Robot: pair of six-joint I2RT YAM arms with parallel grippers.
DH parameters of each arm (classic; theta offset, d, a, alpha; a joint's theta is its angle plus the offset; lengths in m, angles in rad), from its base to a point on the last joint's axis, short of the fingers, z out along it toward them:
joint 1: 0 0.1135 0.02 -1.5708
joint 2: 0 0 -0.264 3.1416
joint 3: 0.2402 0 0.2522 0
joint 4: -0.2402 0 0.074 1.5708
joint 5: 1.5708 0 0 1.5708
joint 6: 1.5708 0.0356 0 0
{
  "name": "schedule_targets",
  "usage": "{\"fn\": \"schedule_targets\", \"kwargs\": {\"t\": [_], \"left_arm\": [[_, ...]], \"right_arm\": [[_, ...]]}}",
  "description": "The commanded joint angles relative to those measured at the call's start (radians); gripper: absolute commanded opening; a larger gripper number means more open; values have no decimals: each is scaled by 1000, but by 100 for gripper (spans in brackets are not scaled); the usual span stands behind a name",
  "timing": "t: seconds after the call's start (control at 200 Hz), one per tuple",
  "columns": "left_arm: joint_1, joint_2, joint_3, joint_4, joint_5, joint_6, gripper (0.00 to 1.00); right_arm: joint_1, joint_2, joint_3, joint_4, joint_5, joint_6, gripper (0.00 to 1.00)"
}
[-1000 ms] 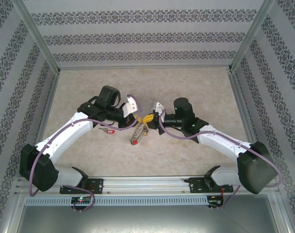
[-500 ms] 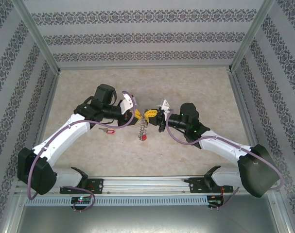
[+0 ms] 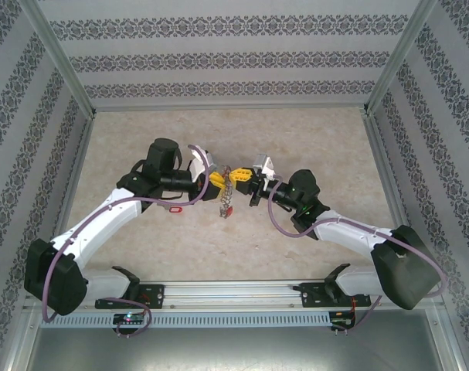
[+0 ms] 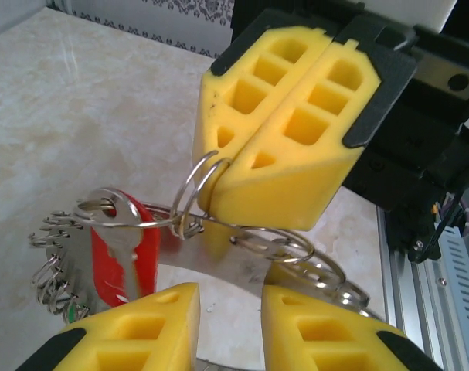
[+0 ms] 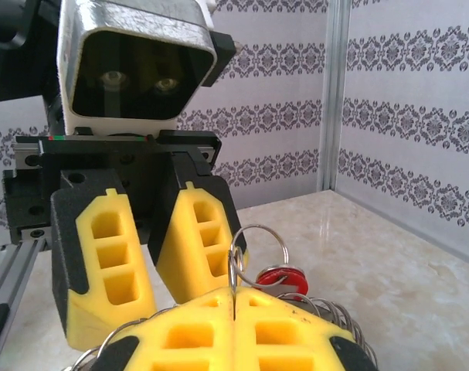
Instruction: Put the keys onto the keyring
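Note:
The keyring (image 3: 228, 195), a grey wreath of small wire loops (image 4: 55, 259), hangs above the table between my two grippers. A silver key with a red tag (image 4: 126, 251) dangles from it. My right gripper (image 3: 245, 179) is shut on a thin wire ring (image 5: 232, 267) of the keyring, the yellow pads pressed together. My left gripper (image 3: 216, 180) faces it from the left, open, with nothing between its yellow fingers (image 4: 145, 328). In the right wrist view the red tag (image 5: 283, 278) sits just past my right gripper (image 5: 232, 305). Another key (image 3: 172, 207) lies on the table under the left arm.
The beige marble-patterned table (image 3: 311, 139) is boxed in by patterned walls and metal posts (image 3: 60, 62). A metal rail (image 3: 234, 292) carrying both arm bases runs along the near edge.
My left gripper has opened and let go of the ring. Both grippers moved slightly up, and the keyring now hangs from the right gripper alone.

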Motion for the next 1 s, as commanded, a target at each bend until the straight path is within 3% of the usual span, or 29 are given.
{"fn": "schedule_targets", "kwargs": {"t": [0.0,0.06,0.215,0.265,0.37,0.455,0.535,0.665,0.779,0.949,0.999], "left_arm": [[13,-94,-40,115,-23,-87,28],[22,-155,-56,125,-75,-88,29],[42,-264,-75,166,-256,-74,51],[45,-246,-53,163,-315,-106,56],[51,-132,72,94,-397,-273,55],[51,-31,174,22,-363,-432,50],[51,49,229,-49,-302,-617,52],[49,170,305,-203,-180,-791,50],[50,207,325,-259,-86,-871,48],[50,210,336,-310,-90,-893,36],[50,217,344,-324,-80,-889,28]], "right_arm": [[13,2,-4,149,29,24,0],[13,-5,-1,131,26,10,0],[3,-9,16,85,-38,-9,0],[3,-9,19,73,-55,-16,0],[4,-13,21,47,-64,-45,0],[7,-17,21,35,-52,-60,0],[10,-17,21,31,-37,-72,0],[15,-11,25,12,24,-94,0],[16,-12,30,-26,70,-131,0],[20,-9,41,-67,77,-159,0],[21,-9,43,-73,78,-161,0]]}}
